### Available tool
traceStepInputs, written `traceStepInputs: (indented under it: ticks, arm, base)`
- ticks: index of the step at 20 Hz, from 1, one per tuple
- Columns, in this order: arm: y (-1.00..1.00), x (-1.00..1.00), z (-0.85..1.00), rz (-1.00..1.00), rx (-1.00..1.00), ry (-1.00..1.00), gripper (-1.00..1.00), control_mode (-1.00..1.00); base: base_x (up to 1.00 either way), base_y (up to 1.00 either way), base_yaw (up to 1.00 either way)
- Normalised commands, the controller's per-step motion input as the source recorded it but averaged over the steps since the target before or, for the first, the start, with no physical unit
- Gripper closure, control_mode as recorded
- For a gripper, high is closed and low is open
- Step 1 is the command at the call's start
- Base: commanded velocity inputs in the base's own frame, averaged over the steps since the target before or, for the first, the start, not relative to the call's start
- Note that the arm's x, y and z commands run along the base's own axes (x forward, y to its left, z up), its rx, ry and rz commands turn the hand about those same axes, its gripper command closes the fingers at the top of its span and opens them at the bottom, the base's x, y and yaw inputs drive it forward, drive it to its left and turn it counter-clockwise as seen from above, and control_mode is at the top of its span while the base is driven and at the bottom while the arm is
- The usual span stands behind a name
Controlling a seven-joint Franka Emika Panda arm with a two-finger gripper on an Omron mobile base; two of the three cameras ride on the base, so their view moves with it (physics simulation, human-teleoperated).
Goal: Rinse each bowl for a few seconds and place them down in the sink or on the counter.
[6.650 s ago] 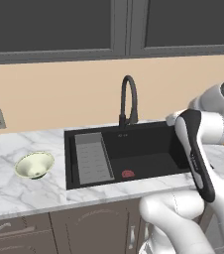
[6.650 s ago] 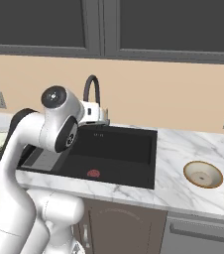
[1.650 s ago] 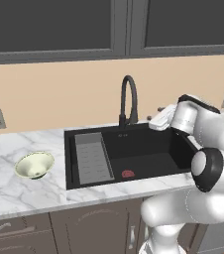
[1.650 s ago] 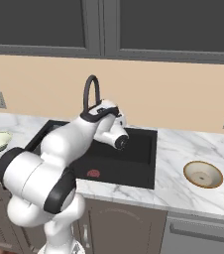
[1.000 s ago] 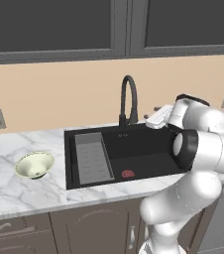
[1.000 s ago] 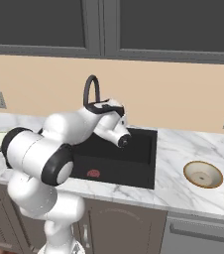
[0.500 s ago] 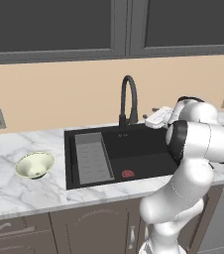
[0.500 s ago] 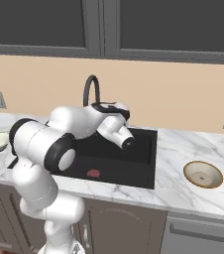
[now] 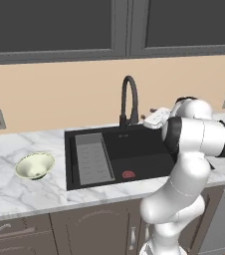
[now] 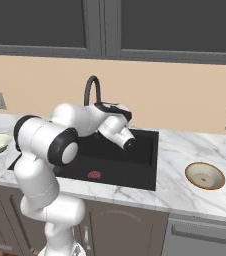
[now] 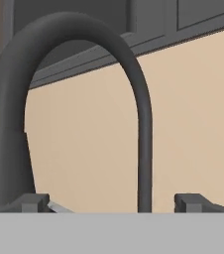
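Two bowls (image 9: 34,166) (image 10: 204,175), one sink (image 9: 149,164), one faucet (image 9: 129,99), one rack (image 9: 92,159).

The arm (image 9: 194,137) is moving slowly left at the sink's back edge, bringing the open gripper (image 9: 153,117) up close beside the faucet (image 9: 129,99).

You have two bowls, both upright on the counter (image 9: 15,196), well apart, one on each side of the sink (image 9: 134,157). The deeper pale cream-green bowl (image 9: 34,166) sits at the left of the left base view, near the sink's left edge. The shallow beige bowl (image 10: 205,175) with its brownish rim lies at the right of the right base view. The black sink holds a grey ribbed rack (image 9: 92,158) and a red drain (image 9: 128,175); its arched faucet (image 9: 129,97) stands behind the basin.
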Motion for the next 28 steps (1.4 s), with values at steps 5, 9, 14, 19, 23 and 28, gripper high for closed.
traceStepInputs:
  ticks: [5,9,14,19,23,28]
  arm:
    - [0.08,0.16,-0.01,0.0,0.0,0.0,-1.0,-1.0]
    - [0.04,0.18,-0.07,0.0,0.0,0.0,-1.0,-1.0]
    - [0.01,0.16,-0.11,0.0,0.0,0.0,-1.0,-1.0]
    - [0.04,0.25,-0.13,0.0,0.0,0.01,-1.0,-1.0]
    - [0.01,0.31,-0.12,0.0,0.0,0.03,-1.0,-1.0]
    - [-0.01,0.31,-0.13,0.0,0.0,0.02,-1.0,-1.0]
  base:
    - [0.0,0.0,0.0]
    - [0.0,0.0,0.0]
    - [0.0,0.0,0.0]
    - [0.0,0.0,0.0]
    - [0.0,0.0,0.0]
    - [0.0,0.0,0.0]
